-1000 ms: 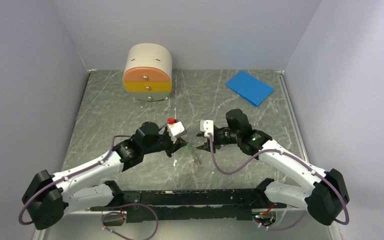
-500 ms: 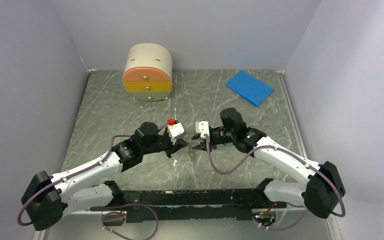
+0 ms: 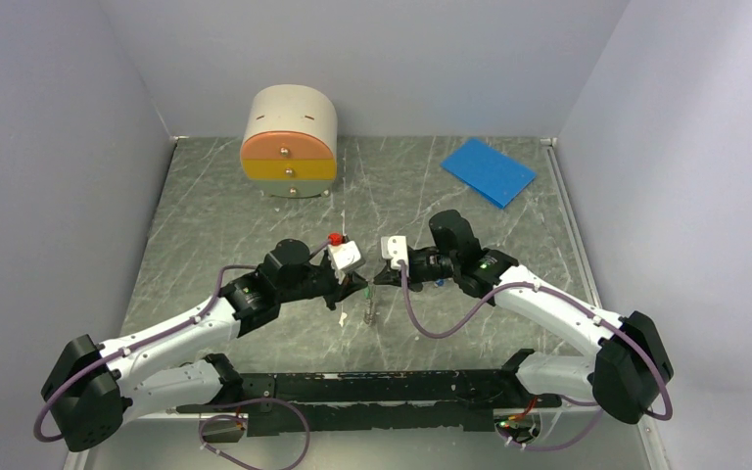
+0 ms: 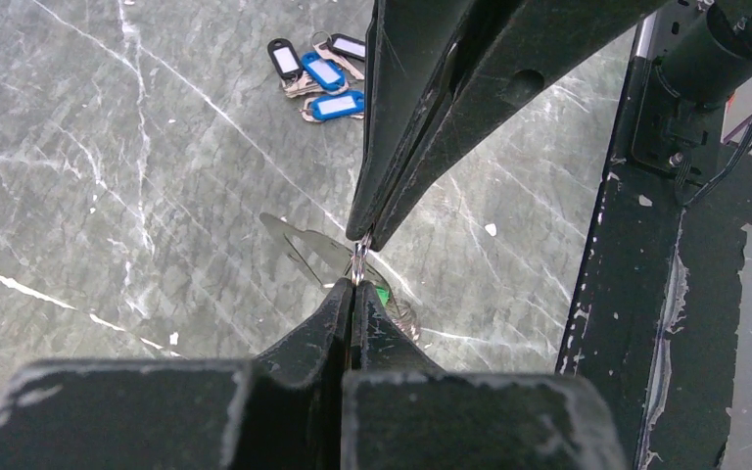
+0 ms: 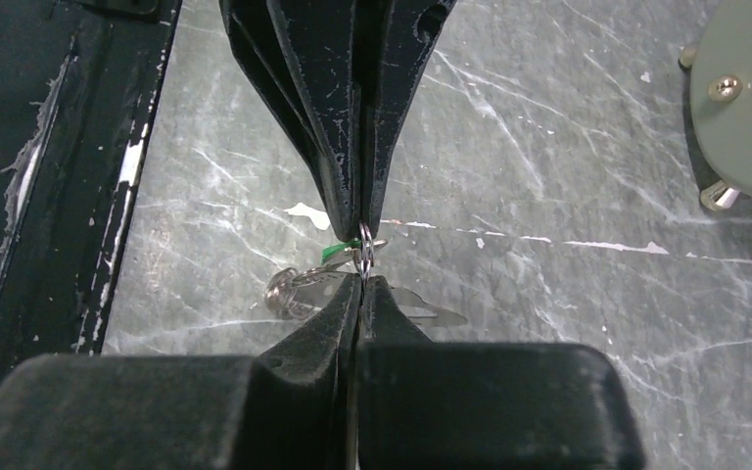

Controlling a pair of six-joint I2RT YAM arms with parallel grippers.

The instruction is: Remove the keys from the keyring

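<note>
Your left fingers (image 4: 349, 302) and right fingers (image 5: 354, 299) both clench the keyring (image 5: 364, 247); spread it gently so the keys (image 5: 331, 253) slip off.

Far left on the marbled table (image 3: 215, 196), a rounded drawer unit (image 3: 289, 142), pink and yellow fronts. Far right, a flat blue sheet (image 3: 488, 170). Clustered together, blue and black tags (image 4: 319, 73).

White shells and black joint housings on the left arm (image 3: 171, 328) and the right arm (image 3: 558, 313), with a purple cable (image 3: 431, 328) looping along each. Matte black, tapered fingers (image 4: 421, 108), flecked with pale scuffs; white camera blocks (image 3: 345, 257) at the wrists.
</note>
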